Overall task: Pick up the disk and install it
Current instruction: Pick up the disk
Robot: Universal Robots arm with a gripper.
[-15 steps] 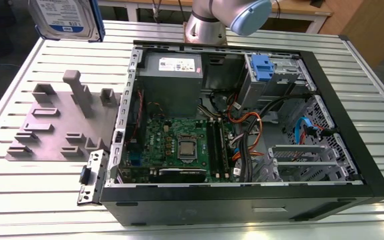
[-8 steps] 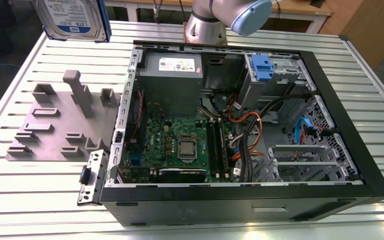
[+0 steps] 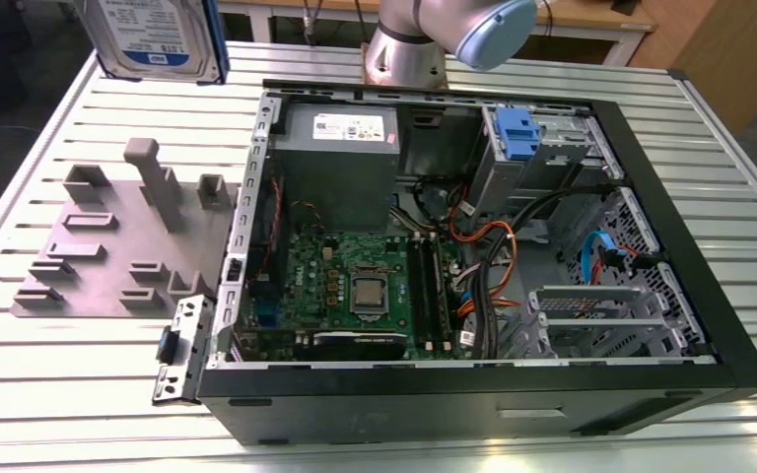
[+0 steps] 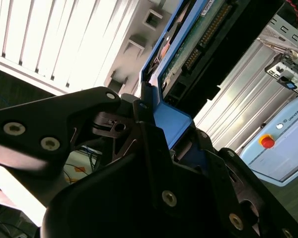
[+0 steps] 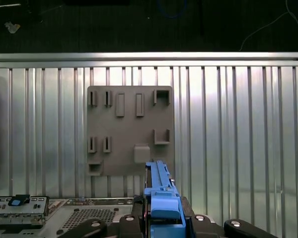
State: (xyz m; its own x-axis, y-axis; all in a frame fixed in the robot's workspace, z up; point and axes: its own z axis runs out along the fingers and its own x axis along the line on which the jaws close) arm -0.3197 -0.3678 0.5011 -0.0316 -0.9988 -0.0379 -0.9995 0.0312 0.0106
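Because my gripper [image 5: 161,224] is clamped on the blue bracket of the disk [image 3: 155,39], which hangs in the air at the exterior view's left above the slatted table [image 3: 36,374] and near the grey holder plate [image 3: 103,246], I judge the pick-up done and the installing not yet begun. The disk is well apart from the open computer case [image 3: 484,399] and its drive cage [image 3: 563,138] at the exterior view's right. It is a flat silver-grey metal slab with a blue-and-white label, blue plastic along its edges and, in the second wrist view, a green circuit board on one face.
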